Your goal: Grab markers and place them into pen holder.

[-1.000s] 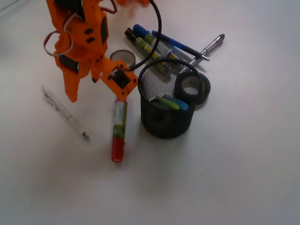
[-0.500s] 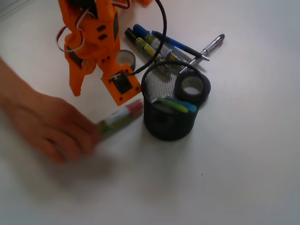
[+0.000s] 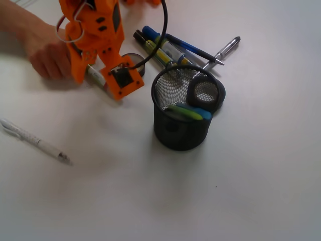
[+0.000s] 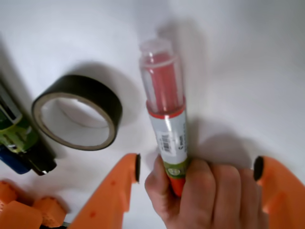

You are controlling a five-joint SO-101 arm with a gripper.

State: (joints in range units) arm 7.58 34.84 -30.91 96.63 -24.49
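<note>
A hand (image 4: pixel 205 191) holds the red marker (image 4: pixel 166 105) between the released pincer's (image 4: pixel 198 168) spread jaws, its capped end pointing straight away from them.

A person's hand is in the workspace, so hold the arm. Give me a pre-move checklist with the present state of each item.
1. Tool open: ok, jaws spread wide.
2. Space between jaws free of people: not ok, a human hand sits there, holding the red-capped marker.
3. Marker free to be gripped: not ok, the hand covers its lower end.
4. Pen holder upright: ok, it stands with markers already inside.
5. Black tape roll clear of the marker: ok, it lies beside it, apart.
6. Markers left to collect: ok, two more lie behind the holder.
</note>
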